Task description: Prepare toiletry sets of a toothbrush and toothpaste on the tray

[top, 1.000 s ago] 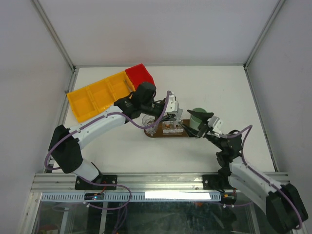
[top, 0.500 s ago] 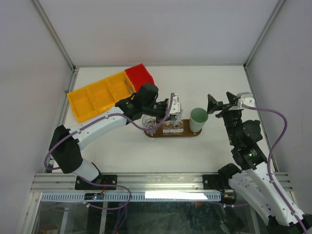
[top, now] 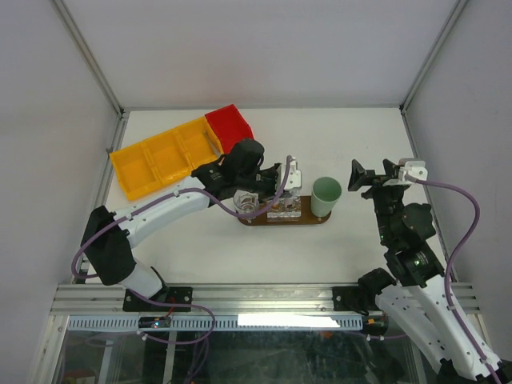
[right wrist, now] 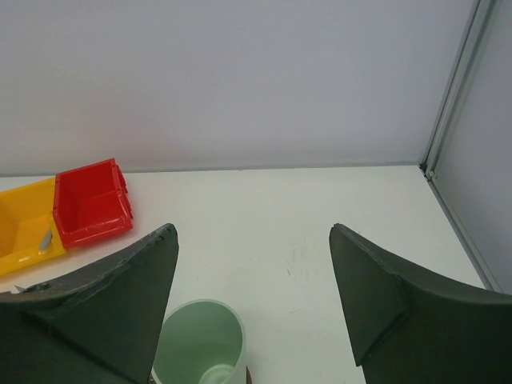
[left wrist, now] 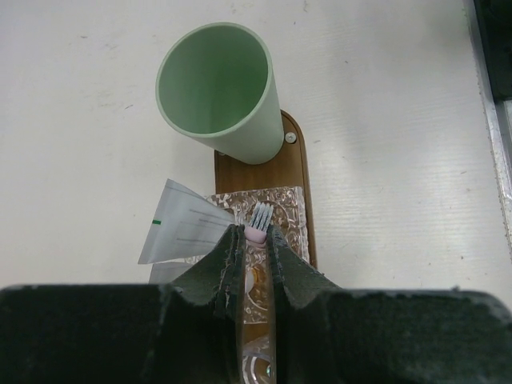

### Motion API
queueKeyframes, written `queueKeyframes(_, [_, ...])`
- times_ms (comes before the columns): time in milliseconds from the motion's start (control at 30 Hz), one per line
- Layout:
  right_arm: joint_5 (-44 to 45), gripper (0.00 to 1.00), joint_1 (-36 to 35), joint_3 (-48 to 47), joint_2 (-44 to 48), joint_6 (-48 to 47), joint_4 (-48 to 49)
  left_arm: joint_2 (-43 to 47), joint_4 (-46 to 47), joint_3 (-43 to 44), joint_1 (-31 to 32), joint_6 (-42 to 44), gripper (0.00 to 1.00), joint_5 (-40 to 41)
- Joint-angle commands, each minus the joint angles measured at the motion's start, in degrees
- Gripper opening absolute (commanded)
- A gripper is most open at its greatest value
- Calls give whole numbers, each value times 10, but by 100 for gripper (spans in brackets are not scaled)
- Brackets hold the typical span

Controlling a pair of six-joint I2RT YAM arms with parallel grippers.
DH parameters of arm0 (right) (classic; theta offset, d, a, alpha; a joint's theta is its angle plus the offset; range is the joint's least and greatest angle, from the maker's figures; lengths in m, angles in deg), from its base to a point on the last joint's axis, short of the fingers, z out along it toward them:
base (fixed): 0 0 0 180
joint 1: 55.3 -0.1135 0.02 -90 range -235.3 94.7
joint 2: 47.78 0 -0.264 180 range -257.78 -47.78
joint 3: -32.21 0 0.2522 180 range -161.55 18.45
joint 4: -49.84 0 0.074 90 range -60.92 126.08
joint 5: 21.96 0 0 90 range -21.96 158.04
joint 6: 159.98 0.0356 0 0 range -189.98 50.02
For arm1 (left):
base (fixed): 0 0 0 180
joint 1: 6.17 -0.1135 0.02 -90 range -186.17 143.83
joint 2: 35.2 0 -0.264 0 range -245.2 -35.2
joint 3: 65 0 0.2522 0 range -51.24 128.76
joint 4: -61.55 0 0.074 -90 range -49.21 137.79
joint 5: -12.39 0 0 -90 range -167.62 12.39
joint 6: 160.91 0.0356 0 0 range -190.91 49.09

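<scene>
The left gripper (left wrist: 254,234) is pinched tight on a toothbrush (left wrist: 260,218), whose bristled head pokes out just past its fingertips above a cut glass (left wrist: 282,202) on the tray (left wrist: 294,172). A pale tube (left wrist: 188,228) shows just left of the fingers, and the mint-green cup (left wrist: 220,88) stands ahead at the tray's far end. The right gripper (right wrist: 252,240) hangs spread wide and empty, with the cup low between its fingers.

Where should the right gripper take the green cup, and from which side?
Probably across the wall below the rim, from the right: the cup stands mouth-up at the right end of the tray, and the glass and left gripper crowd its left.
</scene>
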Motion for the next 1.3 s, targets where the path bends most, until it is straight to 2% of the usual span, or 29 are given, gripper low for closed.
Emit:
queueKeyframes(0, [4,80,2,6,10,2,12,12,11,28,8,7,4,9])
queueKeyframes(1267, [-8,80,2,30,32,0,28,-4,10,9,10,4,20,9])
